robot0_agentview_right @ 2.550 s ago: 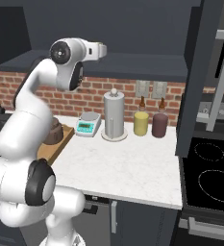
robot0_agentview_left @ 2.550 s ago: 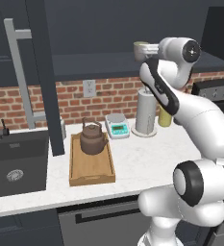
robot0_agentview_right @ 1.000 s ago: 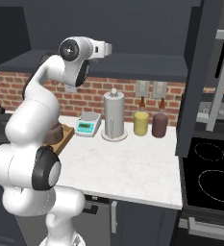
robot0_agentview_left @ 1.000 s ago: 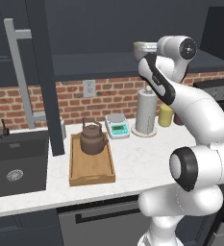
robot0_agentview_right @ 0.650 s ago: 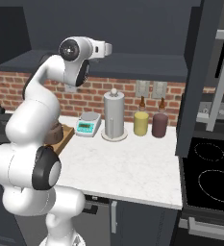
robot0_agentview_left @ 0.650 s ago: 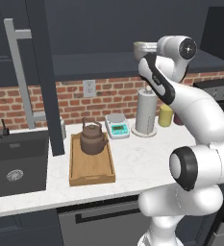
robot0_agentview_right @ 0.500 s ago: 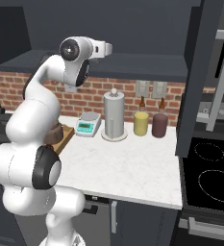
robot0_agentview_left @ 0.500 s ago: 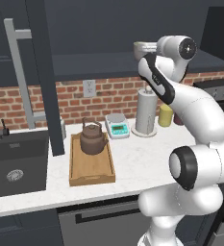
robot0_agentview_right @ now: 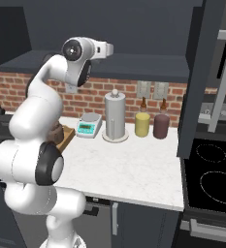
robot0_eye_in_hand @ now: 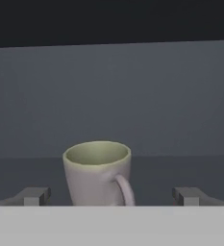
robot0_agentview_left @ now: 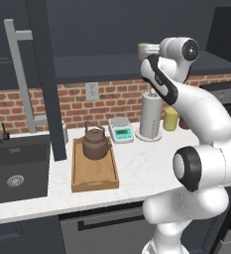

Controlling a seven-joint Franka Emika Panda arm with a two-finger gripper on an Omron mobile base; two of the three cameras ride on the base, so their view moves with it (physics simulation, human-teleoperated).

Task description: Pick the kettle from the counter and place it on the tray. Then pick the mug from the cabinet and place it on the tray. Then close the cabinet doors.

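Gripper (robot0_eye_in_hand: 111, 197) was spread wide, one finger each side of the mug (robot0_eye_in_hand: 98, 172) on the cabinet shelf (robot0_eye_in_hand: 180, 166), handle facing the camera, lined up to close on it. Arm reached up high, hand level. Kettle (robot0_agentview_left: 96, 143) already sat on the tray (robot0_agentview_left: 94, 173)

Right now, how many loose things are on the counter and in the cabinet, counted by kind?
kettle: 1
tray: 1
mug: 1
scale: 1
paper-towel roll: 1
jars, yellow and maroon: 2
Total: 7
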